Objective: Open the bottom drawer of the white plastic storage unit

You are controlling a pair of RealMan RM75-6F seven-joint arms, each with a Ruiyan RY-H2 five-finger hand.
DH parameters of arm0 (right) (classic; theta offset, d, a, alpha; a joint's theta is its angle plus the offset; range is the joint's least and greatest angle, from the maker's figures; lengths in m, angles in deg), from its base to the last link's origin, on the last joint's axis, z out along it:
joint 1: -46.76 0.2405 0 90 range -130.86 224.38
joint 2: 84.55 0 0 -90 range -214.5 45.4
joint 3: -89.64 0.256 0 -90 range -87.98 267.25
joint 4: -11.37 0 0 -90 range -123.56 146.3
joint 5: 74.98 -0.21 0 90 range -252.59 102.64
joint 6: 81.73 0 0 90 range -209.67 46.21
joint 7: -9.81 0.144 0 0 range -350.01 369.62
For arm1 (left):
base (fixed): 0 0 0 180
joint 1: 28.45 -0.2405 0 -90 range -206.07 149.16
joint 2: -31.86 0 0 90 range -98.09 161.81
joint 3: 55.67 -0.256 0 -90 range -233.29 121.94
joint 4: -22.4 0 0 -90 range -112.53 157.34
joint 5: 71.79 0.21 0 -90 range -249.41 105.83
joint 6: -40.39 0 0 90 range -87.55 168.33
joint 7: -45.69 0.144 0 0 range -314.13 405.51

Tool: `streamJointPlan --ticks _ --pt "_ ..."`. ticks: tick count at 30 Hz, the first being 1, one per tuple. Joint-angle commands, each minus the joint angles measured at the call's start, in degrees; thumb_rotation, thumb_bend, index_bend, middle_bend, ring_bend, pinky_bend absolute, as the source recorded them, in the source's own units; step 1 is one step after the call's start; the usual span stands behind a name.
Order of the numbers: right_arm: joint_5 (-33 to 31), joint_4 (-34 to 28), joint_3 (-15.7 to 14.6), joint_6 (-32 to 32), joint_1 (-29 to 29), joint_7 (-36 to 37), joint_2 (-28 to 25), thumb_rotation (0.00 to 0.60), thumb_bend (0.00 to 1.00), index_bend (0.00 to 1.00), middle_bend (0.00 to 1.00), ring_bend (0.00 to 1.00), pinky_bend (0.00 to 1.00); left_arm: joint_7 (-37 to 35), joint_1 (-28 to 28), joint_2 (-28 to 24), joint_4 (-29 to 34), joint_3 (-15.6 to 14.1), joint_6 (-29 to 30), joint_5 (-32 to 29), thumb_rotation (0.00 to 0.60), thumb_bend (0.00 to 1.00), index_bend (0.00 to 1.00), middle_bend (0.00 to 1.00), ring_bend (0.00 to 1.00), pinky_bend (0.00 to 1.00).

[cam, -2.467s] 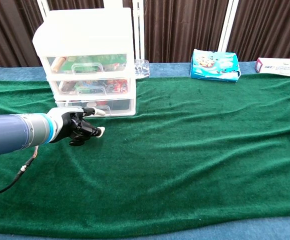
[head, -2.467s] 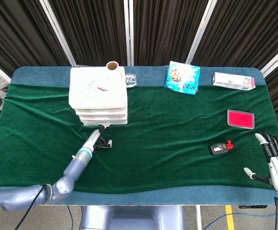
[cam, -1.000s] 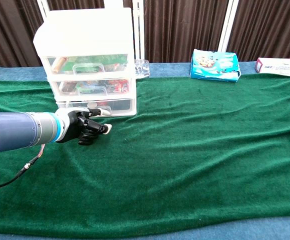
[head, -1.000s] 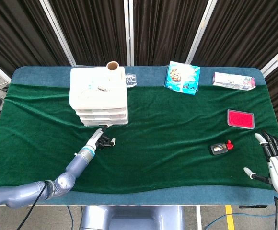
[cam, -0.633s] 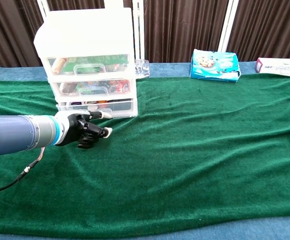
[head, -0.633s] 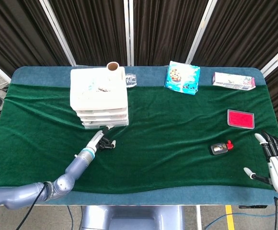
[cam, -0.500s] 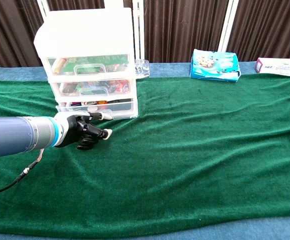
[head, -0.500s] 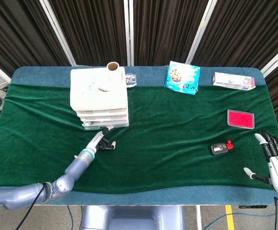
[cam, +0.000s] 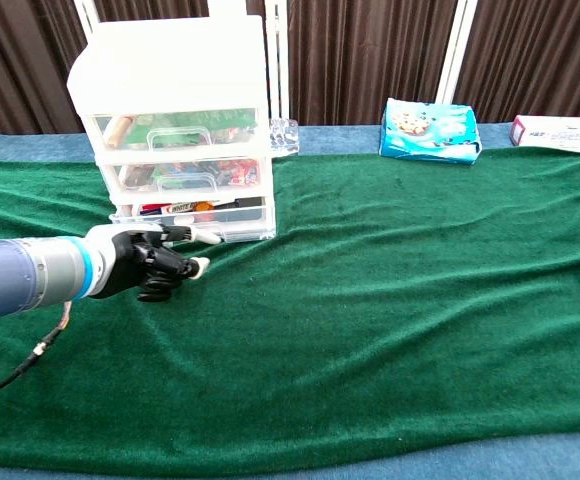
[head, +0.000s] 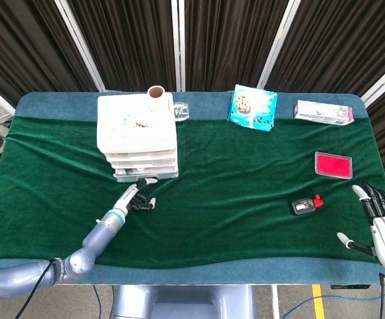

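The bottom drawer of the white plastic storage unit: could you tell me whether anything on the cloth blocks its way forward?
Nothing visible does. Ahead of the bottom drawer lies only bare green cloth and the left hand, whose fingers are at the drawer's front.

Bottom drawer contents, small label reading roughly "WHITE R…", rest illegible, cookie pack and box print too small to read

head view high, looking down, chest view low, both share table
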Motion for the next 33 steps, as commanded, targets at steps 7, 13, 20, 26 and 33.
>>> streamJointPlan --ticks 7,13,20,26,33 --pt "0.2 -0.2 -0.1 0.1 0.0 -0.5 0.1 0.6 0.04 0.01 0.0 0.0 0.0 -0.1 -2.3 -1.7 2.2 -1.8 1.1 5.6 0.6 0.57 0.06 0.93 0.91 0.9" --pt "0.1 -0.2 0.0 0.3 -0.1 -0.4 0.1 0.6 0.04 0.01 0.0 0.0 0.0 8.1 -4.4 -2.3 7.5 -6.6 11.9 12.5 0.6 0.57 0.1 0.93 0.91 0.9" --pt "0.2 -0.4 -0.1 0.2 -0.1 -0.4 0.0 0.6 0.04 0.01 0.0 0.0 0.0 24.3 -5.5 -1.6 13.7 -9.5 27.9 15.9 0.6 0.57 0.1 0.93 0.91 0.9" --pt "0.3 -0.5 -0.1 0.3 -0.1 -0.5 0.0 0.6 0.04 0.01 0.0 0.0 0.0 36.4 -4.5 -0.3 15.8 -8.1 34.6 13.4 0.6 0.57 0.09 0.93 0.91 0.9" --pt "0.2 -0.6 -0.1 0.1 -0.2 -0.2 -0.2 0.6 0.04 0.0 0.0 0.0 0.0 42.3 -2.4 0.8 14.9 -4.9 33.9 6.8 0.6 0.57 0.15 0.93 0.91 0.9"
